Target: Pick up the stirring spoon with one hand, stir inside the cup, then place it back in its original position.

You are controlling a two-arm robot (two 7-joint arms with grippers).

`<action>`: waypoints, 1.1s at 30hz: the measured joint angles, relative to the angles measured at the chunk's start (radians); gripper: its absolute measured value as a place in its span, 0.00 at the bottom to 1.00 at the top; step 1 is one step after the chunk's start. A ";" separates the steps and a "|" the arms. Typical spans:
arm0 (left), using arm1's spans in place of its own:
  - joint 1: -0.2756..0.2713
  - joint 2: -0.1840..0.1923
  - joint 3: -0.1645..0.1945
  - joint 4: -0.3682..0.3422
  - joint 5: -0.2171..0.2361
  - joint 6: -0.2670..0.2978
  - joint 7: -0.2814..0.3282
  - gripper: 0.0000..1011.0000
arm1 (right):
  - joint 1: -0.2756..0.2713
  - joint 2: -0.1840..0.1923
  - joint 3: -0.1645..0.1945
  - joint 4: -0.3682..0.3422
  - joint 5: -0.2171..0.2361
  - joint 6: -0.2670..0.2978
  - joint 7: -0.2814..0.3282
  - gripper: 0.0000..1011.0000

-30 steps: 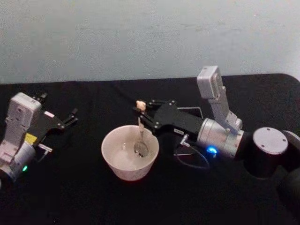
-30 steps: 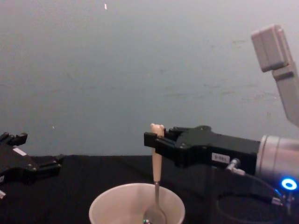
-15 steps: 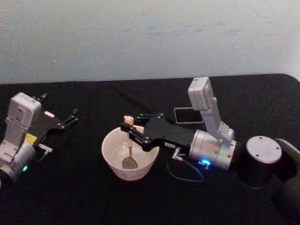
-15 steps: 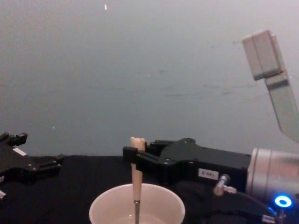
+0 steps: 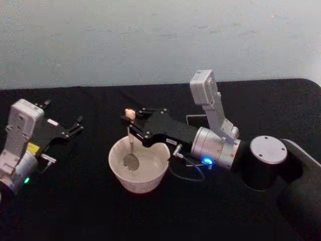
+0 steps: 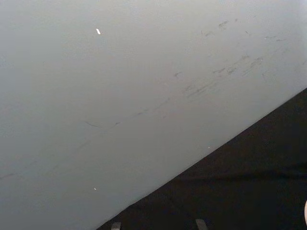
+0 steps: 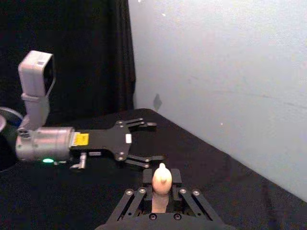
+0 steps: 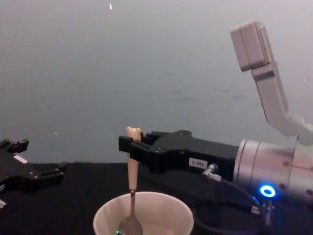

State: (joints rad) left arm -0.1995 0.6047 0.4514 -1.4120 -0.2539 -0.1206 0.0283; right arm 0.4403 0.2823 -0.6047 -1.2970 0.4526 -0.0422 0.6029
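"Where is your right gripper (image 5: 129,123)?"

"Over the cream cup (image 5: 139,184), reaching in from my right side. My fingers are clamped on the beige handle of the stirring spoon (image 5: 130,139), just under the tiny bear head."

"And the spoon itself?"

"It hangs close to upright. The handle is above the rim, and the thin neck and shiny bowl are down inside the cup, towards its left side in the head view. From the chest view I can't be sure whether the metal touches the bottom or only sits near it."

"The holder?"

"Behind my right forearm there is a grey square edge that I take to be the dark holder (image 5: 193,120) — most of it is hidden by the arm. It stands apart from the cup, farther back on the black table (image 5: 75,211)."

"Your other arm?"

"My left gripper (image 5: 75,126) is parked well off to the left, with its fingers spread and nothing between them."
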 joint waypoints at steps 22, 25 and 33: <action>0.000 0.000 0.000 0.000 0.000 0.000 0.000 0.99 | -0.011 0.042 0.059 -0.015 -0.009 0.005 -0.026 0.21; 0.000 0.000 0.000 0.000 0.000 0.000 0.000 0.99 | -0.024 0.058 0.063 -0.033 -0.007 0.008 -0.022 0.21; 0.000 0.000 0.000 0.000 0.000 0.000 0.000 0.99 | -0.066 0.099 0.058 -0.097 -0.005 0.027 -0.008 0.21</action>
State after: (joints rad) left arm -0.1996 0.6047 0.4514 -1.4120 -0.2539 -0.1205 0.0283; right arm 0.3745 0.3815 -0.5463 -1.3941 0.4480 -0.0147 0.5952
